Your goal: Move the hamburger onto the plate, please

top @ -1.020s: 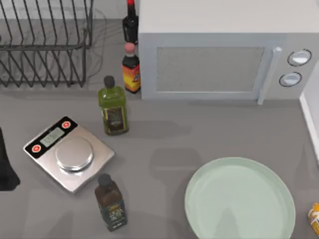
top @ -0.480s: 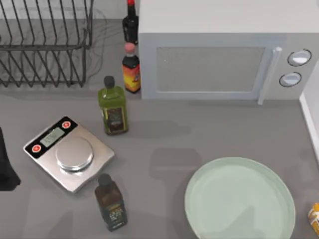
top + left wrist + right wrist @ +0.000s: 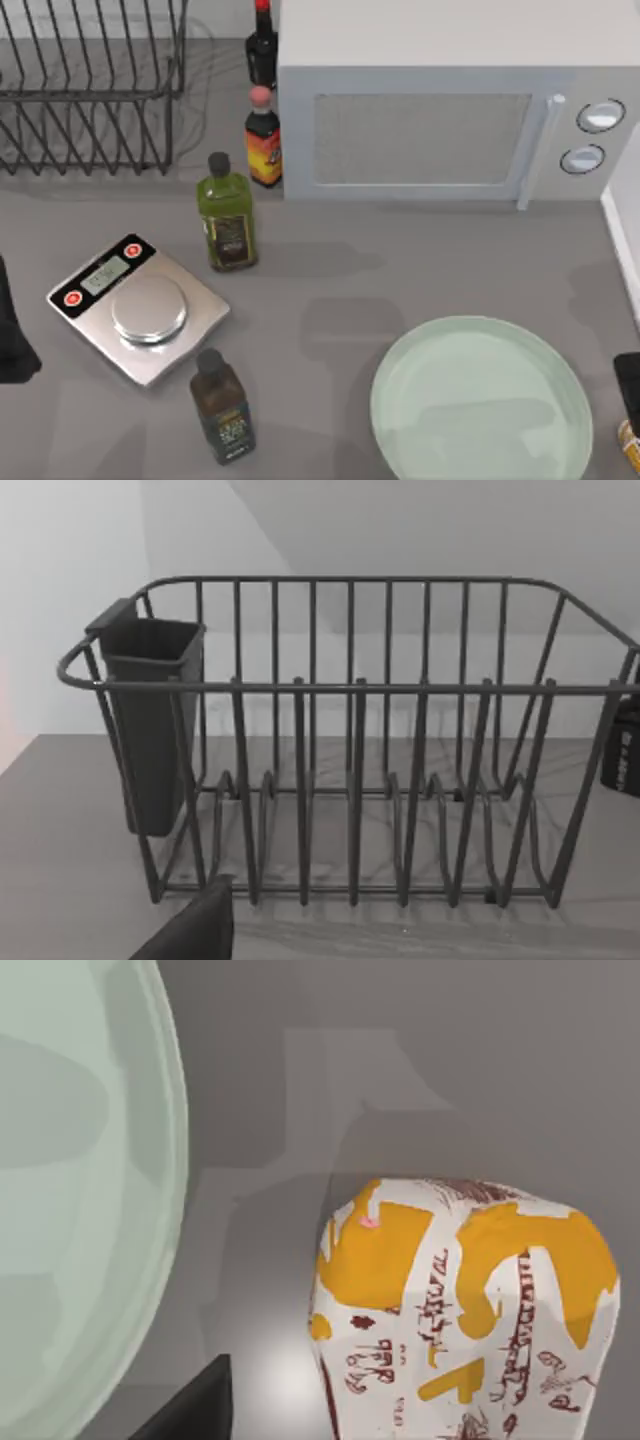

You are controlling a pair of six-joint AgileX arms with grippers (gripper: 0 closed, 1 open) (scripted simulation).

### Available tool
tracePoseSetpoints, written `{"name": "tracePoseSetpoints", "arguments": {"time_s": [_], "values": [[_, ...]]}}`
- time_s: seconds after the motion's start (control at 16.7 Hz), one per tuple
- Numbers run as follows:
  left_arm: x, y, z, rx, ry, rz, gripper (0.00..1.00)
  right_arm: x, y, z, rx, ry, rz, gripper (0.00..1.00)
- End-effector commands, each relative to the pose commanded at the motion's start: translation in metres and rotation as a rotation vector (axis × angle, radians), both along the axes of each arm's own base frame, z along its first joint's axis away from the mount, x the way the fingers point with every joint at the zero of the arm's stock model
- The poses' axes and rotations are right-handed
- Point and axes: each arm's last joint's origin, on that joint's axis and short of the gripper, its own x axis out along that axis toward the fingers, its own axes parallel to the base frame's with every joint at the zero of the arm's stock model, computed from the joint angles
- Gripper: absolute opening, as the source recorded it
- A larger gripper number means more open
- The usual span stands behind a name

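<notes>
Hamburger (image 3: 465, 1310), wrapped in white paper printed with orange-yellow patches and dark red script, occupies the lower right of the right wrist view, resting on the grey table (image 3: 420, 270). In the top view it appears as a small orange-yellow sliver (image 3: 630, 440) at the lower right edge of the frame, just beside the plate (image 3: 482, 400) and off its rim. A dark part of the right arm (image 3: 628, 375) stands directly above it at that edge; whether the right gripper's fingers are spread or closed cannot be told.

Plate: large, round, pale mint-green, lower right of the top view, with nothing on it; its curved rim (image 3: 170, 1160) fills the left side of the right wrist view, a strip of bare table separating it from the hamburger.

Lower left of the top view: a dark bottle (image 3: 222, 405), and above it a steel kitchen scale (image 3: 138, 308) with a round pan. A green oil bottle (image 3: 227, 212) stands at centre left.

Left edge of the top view: the left arm (image 3: 12, 335), parked; the state of its fingers cannot be told.

Upper frame: a sauce bottle (image 3: 263, 138) and a taller dark bottle (image 3: 262, 45) beside a microwave (image 3: 440, 110), and a wire dish rack (image 3: 90, 90) at upper left. The left wrist view faces this rack (image 3: 350, 740), with a dark cutlery cup (image 3: 150, 720) hung at one end.
</notes>
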Motion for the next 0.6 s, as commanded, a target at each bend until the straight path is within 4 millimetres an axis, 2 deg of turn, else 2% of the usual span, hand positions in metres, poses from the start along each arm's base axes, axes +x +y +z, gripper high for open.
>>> {"name": "tracePoseSetpoints", "arguments": {"time_s": [0.24,0.6], "values": [[0.0,0.0,0.0,0.0,0.0,0.0,1.0,0.014,0.009,-0.003,-0.034,0.16,0.014,1.0],[0.0,0.0,0.0,0.0,0.0,0.0,1.0,0.016,0.009,-0.003,-0.037,0.175,0.012,1.0]]}}
